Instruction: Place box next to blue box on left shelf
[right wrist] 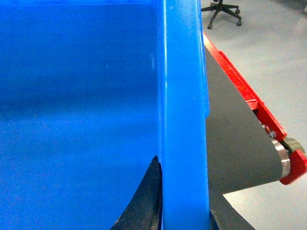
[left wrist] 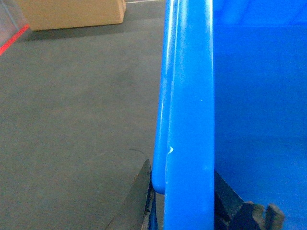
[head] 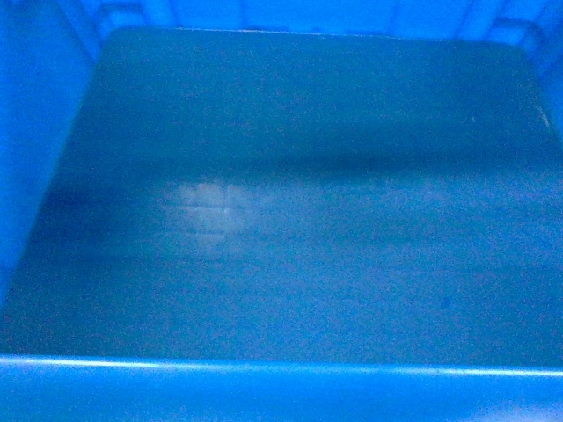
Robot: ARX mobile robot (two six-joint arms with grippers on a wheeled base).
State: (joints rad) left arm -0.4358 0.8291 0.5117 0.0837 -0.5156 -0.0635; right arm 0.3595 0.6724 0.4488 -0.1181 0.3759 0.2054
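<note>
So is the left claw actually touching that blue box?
Touching: the left wrist view shows the left gripper with one dark finger pressed against each side of the box wall.

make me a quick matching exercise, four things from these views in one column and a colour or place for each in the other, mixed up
Things:
1. box
2. cardboard box
3. office chair base
4. conveyor frame

Colour or place:
A. red, along the belt edge in the right wrist view
B. brown, on the belt at top left of the left wrist view
C. black, on the grey floor at the top of the right wrist view
D. blue, its floor fills the head view

Pairs: 1-D, 2-B, 3-C, 4-A
</note>
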